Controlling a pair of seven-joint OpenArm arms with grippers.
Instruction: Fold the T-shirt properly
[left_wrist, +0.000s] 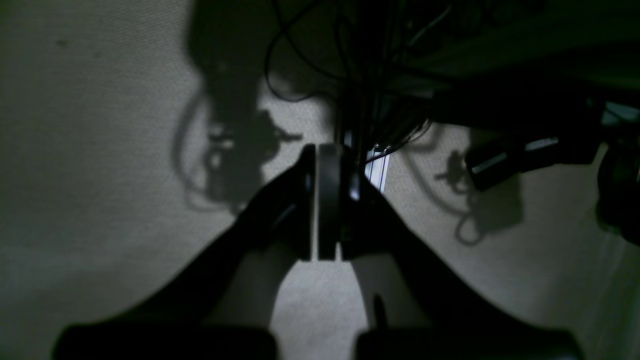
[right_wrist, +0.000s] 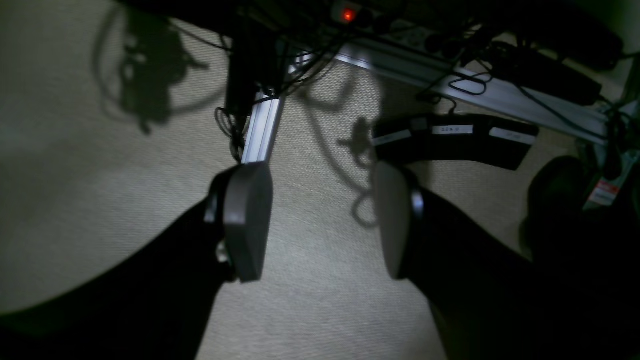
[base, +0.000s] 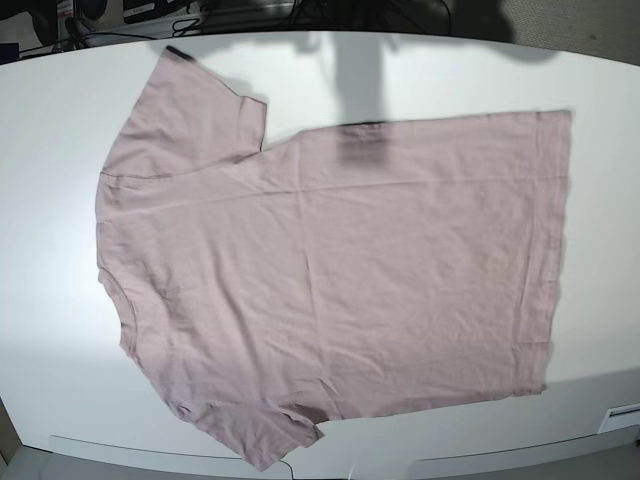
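One T-shirt (base: 340, 270) is shown spread flat on the white table (base: 50, 130), collar toward the base view's left edge, two sleeves extended. The left gripper (left_wrist: 317, 220) is seen pressed together, holding nothing, above grey carpet (left_wrist: 100, 150). The right gripper (right_wrist: 320, 220) is seen spread, empty.

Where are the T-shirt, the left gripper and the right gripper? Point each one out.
T-shirt (base: 340, 270): base view, on the middle of its spread-out body.
Left gripper (left_wrist: 316, 150): left wrist view, where the closed fingertips meet.
Right gripper (right_wrist: 320, 175): right wrist view, in the gap midway between the open fingertips.
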